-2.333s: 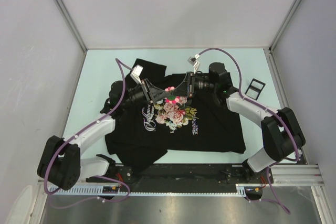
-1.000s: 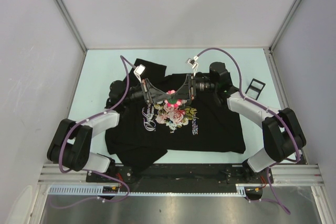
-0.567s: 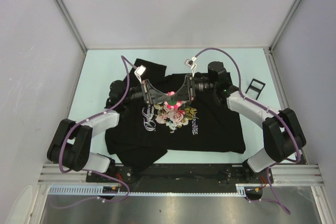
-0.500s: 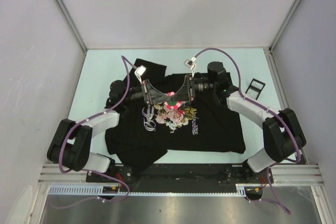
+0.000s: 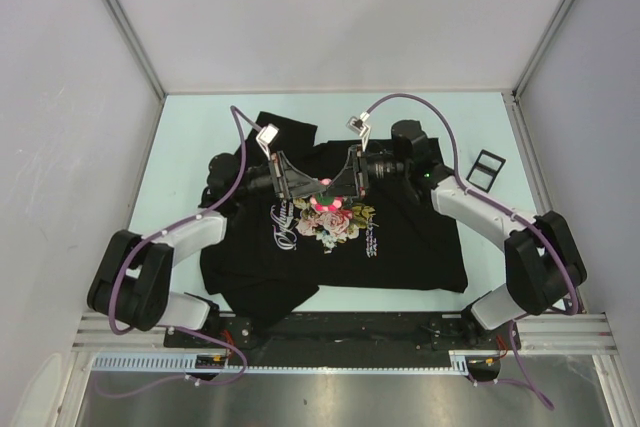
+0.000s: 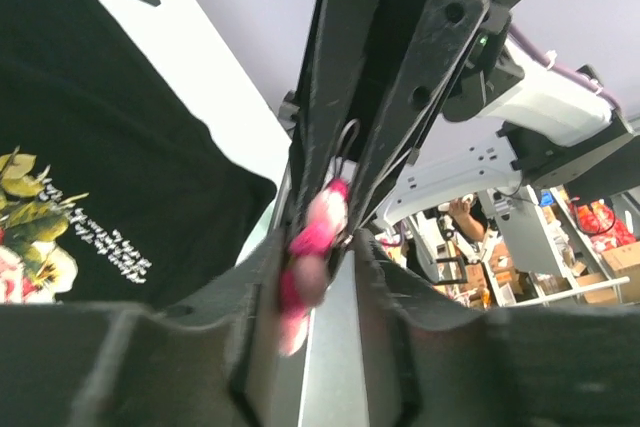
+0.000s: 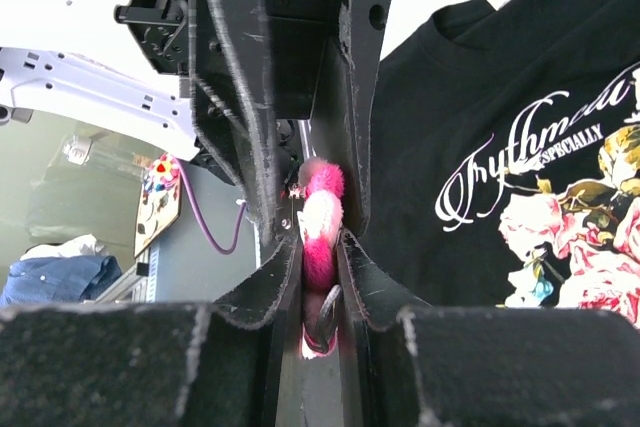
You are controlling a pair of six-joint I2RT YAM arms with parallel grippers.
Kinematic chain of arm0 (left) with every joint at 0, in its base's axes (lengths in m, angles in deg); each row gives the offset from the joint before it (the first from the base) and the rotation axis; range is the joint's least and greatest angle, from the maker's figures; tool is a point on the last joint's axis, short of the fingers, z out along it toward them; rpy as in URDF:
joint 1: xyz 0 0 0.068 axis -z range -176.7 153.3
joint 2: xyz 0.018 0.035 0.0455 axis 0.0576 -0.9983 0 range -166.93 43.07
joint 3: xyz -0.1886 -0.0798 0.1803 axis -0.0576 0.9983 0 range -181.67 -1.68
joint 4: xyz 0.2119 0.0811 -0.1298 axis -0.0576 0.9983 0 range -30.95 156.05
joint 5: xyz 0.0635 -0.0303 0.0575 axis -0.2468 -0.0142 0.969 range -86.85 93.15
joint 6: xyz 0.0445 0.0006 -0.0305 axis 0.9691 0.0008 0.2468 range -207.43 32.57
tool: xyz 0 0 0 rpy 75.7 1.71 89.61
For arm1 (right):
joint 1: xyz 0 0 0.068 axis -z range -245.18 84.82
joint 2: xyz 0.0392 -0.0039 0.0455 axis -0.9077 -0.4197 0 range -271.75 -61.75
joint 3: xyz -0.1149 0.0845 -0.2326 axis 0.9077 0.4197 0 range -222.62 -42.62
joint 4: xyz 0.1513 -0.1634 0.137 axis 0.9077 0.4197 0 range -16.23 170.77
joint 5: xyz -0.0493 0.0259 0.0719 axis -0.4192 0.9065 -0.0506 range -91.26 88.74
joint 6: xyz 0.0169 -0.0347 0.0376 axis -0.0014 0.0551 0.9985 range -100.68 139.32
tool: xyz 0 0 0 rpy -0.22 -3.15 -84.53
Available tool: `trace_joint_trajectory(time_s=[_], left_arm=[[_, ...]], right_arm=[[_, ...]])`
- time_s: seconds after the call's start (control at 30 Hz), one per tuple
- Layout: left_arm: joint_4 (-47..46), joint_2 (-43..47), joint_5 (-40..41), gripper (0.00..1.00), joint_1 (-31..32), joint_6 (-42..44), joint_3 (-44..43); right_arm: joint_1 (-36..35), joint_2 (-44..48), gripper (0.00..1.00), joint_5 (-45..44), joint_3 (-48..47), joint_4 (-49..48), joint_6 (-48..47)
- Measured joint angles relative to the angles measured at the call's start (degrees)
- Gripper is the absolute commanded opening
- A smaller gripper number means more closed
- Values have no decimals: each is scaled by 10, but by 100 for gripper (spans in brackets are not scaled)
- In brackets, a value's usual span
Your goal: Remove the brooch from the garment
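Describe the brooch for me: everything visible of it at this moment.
The brooch is a small flower with light and dark pink petals and a green centre. It is blurred close up, so its material is unclear. A thin metal wire loop shows at one end in the left wrist view. It stands edge-on, pinched between the fingers of the right gripper, over the garment near its printed roses. The left gripper flanks it; whether it grips is unclear.

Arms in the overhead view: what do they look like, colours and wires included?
The left arm and right arm have white shells and chunky black joints. A purple cable loops along each. The left pincer and right pincer are black, flat-fingered, with scuffed edges.
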Motion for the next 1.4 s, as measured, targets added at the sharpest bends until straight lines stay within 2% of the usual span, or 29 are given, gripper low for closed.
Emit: trace_joint_trajectory(time_s=[0.1,0.2,0.4,0.6,0.9,0.93,1.0,1.1,1.13,1.2,1.27,1.4], left_arm=[[-3,6,8,50,6,0,0],[-3,14,11,53,6,3,0],[-14,43,23,54,-4,5,14],[-46,40,28,49,-5,-7,28],[-72,18,28,21,9,-34,28],[-73,17,28,11,10,-36,28],[-80,17,28,3,12,-42,28],[-90,17,28,0,15,-47,28],[-91,17,28,0,16,-48,28],[-88,18,29,0,18,-47,29],[-72,21,30,0,20,-45,29],[-28,36,37,0,21,-32,29]], right_arm=[[-1,3,0,-8,0,10,0],[2,6,0,-16,0,17,0],[15,18,0,-16,1,22,12],[28,28,0,-16,18,16,40],[29,54,0,-9,42,-8,91],[29,58,0,-8,46,-13,97],[29,64,0,-5,52,-26,113],[29,69,15,-1,59,-44,137],[29,71,28,-1,61,-46,141],[29,76,38,-2,66,-47,149],[29,81,43,-3,70,-45,155],[30,113,45,-14,87,-23,155]])
